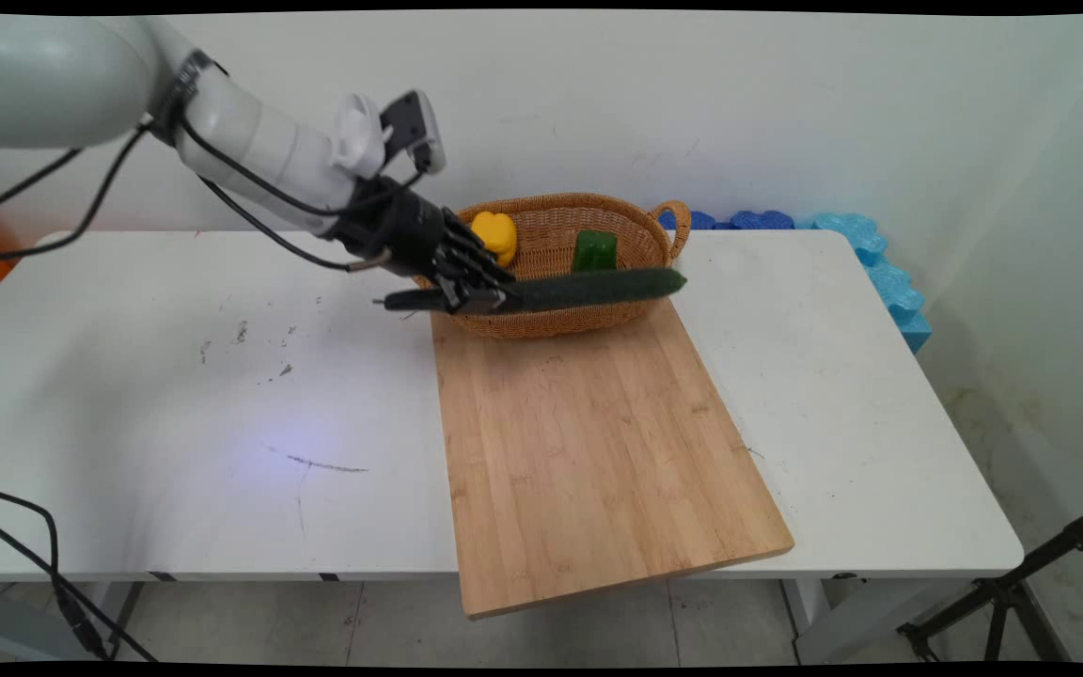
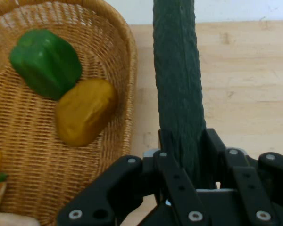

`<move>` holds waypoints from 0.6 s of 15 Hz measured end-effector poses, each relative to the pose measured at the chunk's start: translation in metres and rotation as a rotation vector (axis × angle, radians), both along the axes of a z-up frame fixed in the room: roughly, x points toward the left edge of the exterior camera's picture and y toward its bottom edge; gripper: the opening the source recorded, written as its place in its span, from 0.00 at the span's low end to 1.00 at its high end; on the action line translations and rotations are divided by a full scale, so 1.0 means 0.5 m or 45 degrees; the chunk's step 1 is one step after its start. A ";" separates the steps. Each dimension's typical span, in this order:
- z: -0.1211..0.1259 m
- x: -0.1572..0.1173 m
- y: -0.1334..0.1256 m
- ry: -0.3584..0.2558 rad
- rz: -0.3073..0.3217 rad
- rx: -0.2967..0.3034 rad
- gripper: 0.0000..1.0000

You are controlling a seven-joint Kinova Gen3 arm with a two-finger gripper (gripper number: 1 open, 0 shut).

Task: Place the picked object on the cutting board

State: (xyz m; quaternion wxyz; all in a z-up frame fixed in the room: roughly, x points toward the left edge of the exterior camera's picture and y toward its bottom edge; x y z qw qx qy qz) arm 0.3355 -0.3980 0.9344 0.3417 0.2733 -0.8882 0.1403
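The tool (image 1: 480,299) is pinching a cucumber (image 1: 598,287) close to one end, so the long free end could sag or twist out of the grip. The cucumber sticks out level past the tool, above the basket's (image 1: 551,324) near rim and the cutting board's (image 1: 588,442) far edge on the counter (image 1: 175,395).

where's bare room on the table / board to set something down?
Bare: most of the cutting board in front of the basket; the table left of the board; a strip right of it. Crowded: the board's far end, where the gripper holds the cucumber level beside the basket with green pepper and yellow pepper.
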 end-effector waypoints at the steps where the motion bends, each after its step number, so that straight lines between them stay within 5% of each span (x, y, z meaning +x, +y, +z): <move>1: -0.015 -0.006 -0.002 0.001 0.000 0.010 0.00; 9: -0.113 -0.039 -0.017 0.009 -0.011 0.052 0.00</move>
